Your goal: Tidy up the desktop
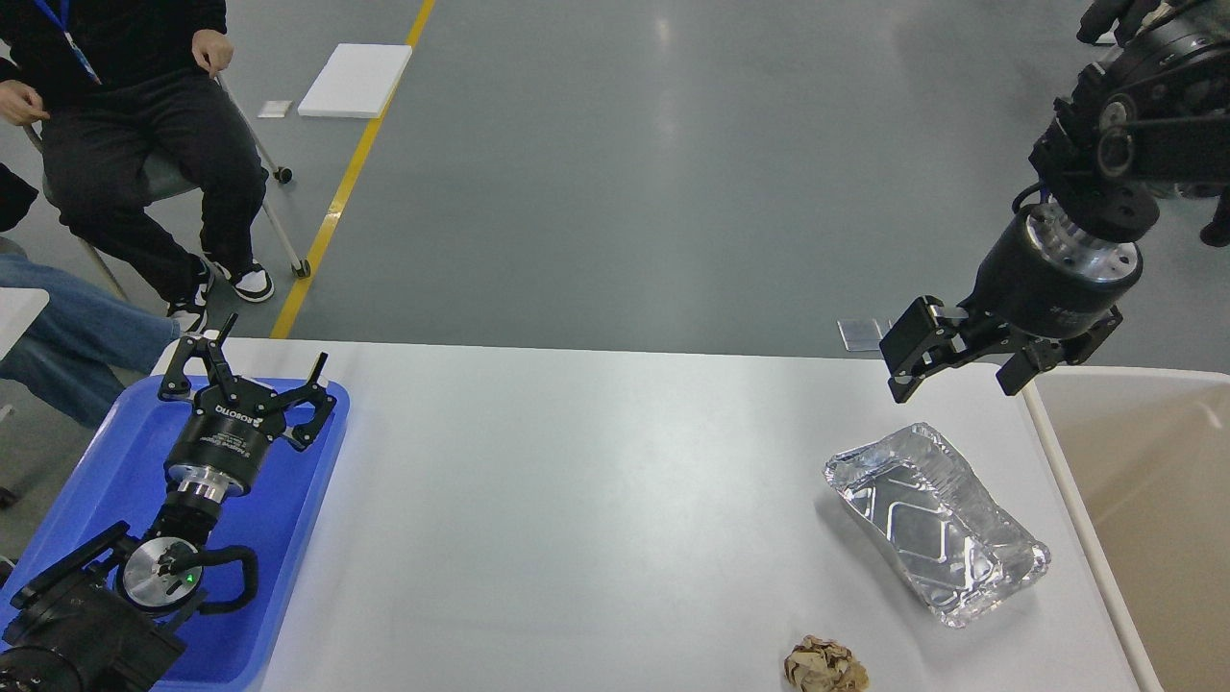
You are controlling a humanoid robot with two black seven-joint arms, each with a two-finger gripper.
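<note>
The white desktop (577, 500) fills the lower half of the head view. A crumpled aluminium foil tray (937, 524) lies on its right side, and a ball of crumpled brown paper (824, 667) sits near the front edge. My right gripper (961, 370) hangs open above the desktop's far right corner, up and behind the foil tray, holding nothing. Over the blue tray (279, 538) at the left, my left gripper (259, 370) stands open and empty.
A beige rimmed bin (1153, 500) stands against the desktop's right edge. People sit on chairs (144, 144) beyond the far left corner. Grey floor with a yellow line and a white board (356, 80) lies behind.
</note>
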